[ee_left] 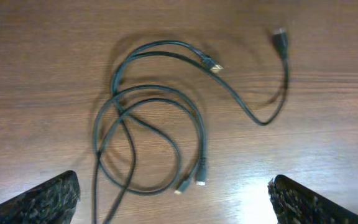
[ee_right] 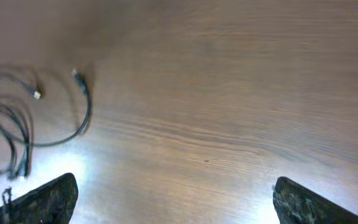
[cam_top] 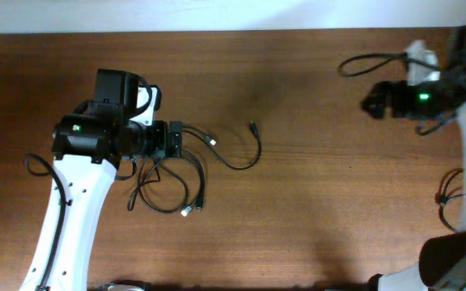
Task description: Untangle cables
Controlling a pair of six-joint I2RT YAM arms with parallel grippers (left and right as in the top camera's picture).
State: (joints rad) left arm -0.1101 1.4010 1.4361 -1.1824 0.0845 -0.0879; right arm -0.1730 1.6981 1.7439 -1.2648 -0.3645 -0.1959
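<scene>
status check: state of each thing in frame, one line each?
cables: tangled in overlapping loops, lying loose on the table, plug ends free, ungripped.
left gripper: jaws open, empty, over the cables.
right gripper: jaws open, empty, off to one side of the cables.

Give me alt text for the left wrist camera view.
Thin black cables lie tangled in overlapping loops on a wooden table, one strand trailing right to a black plug. The left gripper hovers above them, open, its fingers at the bottom corners, holding nothing.
</scene>
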